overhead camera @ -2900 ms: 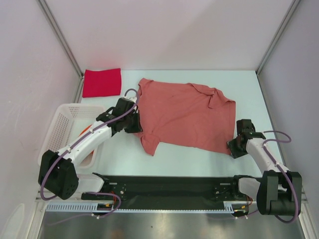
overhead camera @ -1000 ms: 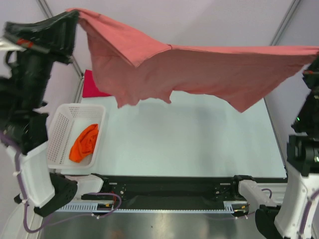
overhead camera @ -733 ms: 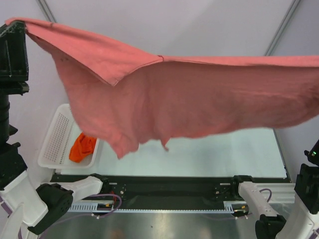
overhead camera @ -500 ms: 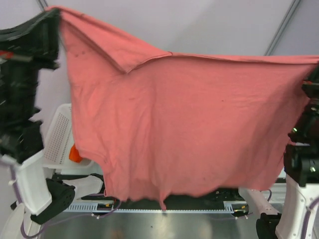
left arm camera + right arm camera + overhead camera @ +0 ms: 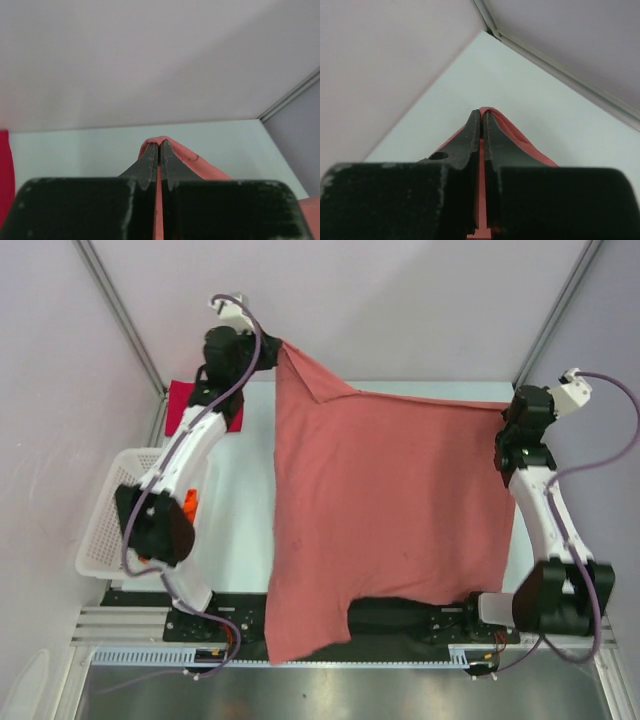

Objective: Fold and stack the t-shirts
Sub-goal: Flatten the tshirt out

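Starting at the left, the white plastic mesh basket [image 5: 110, 510] is sitting by the table's left edge with the crumpled orange cloth tee [image 5: 190, 508] inside. The folded crimson red tee [image 5: 185, 400] is lying at the far left corner, just beside my left arm.

My left gripper [image 5: 270, 344] is clenching one far corner of the salmon-pink cotton t-shirt [image 5: 390, 510]. The left wrist view is showing the jaws pressed together with a pink fold pinched at the tips [image 5: 159, 145].

From that pinch the shirt is running toward me. Its long axis is going far to near, and its lower edge is spilling over the near edge of the pale table [image 5: 245, 530] onto the black rail.

My right gripper [image 5: 505, 408] is likewise clamping the other far corner [image 5: 481, 112]. It is sitting nearer me than the left one, so the held edge is hanging askew.

Half a second ago I was holding the cloth high, screening the table. Now both arms are reaching far but still high, and the shirt is hanging down.

I judge that the next move will depend on squaring that far edge.
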Controlling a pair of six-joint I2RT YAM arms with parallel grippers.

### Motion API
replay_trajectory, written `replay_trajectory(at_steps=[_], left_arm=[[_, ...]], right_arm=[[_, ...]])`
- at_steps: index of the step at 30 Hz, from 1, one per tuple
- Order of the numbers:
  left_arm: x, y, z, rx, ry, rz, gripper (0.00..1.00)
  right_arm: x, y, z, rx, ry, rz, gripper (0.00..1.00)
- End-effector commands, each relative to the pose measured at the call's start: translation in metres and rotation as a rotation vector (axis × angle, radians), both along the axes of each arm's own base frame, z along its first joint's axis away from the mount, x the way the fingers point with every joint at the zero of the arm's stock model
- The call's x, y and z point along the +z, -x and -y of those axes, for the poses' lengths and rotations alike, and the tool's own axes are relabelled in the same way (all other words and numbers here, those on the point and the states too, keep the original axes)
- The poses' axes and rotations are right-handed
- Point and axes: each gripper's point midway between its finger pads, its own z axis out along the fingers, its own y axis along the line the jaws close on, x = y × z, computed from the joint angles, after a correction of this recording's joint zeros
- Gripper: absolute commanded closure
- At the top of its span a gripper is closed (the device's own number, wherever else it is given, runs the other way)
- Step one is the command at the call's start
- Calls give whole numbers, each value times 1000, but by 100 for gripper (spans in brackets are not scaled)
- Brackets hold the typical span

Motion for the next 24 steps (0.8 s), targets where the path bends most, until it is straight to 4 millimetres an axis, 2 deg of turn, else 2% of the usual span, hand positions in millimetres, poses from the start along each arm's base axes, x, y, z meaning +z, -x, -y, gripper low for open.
replay_trajectory(at_steps=[1, 2, 3, 4, 5, 6, 7, 8, 9, 12, 16, 18, 22, 23, 24], left_arm=[[-9, -46, -9, 57, 92, 47, 100], [-58, -74, -3, 66, 79, -37, 100], [-54, -87, -1, 65, 95, -25, 100], [-66, -99, 3, 58, 107, -50, 100], [-82, -113, 6, 48, 112, -80, 100], [-99, -134, 12, 41, 115, -105, 100], [-112, -144, 17, 34, 137, -130, 100], [-96, -151, 24, 3, 161, -96, 100], [-130, -163, 29, -1, 175, -150, 100], [-145, -174, 35, -9, 201, -164, 100], [-162, -174, 33, -6, 202, -190, 100], [-173, -172, 33, -10, 211, -219, 100], [-178, -163, 33, -28, 218, -277, 100], [-173, -158, 32, -28, 218, -284, 100], [-180, -151, 31, -21, 217, -328, 100]], right_arm=[[-7, -39, 20, -40, 9, 73, 100], [-35, -59, 26, -36, 7, 19, 100], [-52, -70, 29, -40, 2, -12, 100], [-63, -81, 33, -38, -2, -35, 100], [-63, -93, 38, -39, 2, -33, 100], [-96, -109, 41, -40, -4, -101, 100], [-103, -116, 44, -37, -1, -116, 100], [-105, -126, 49, -45, -2, -122, 100], [-125, -134, 51, -43, -9, -161, 100], [-143, -146, 56, -44, 6, -203, 100], [-153, -153, 58, -30, 13, -234, 100], [-157, -152, 58, -27, 13, -255, 100], [-154, -149, 57, -25, -3, -299, 100], [-163, -141, 55, -23, -25, -356, 100], [-165, -137, 54, -23, -47, -380, 100]])
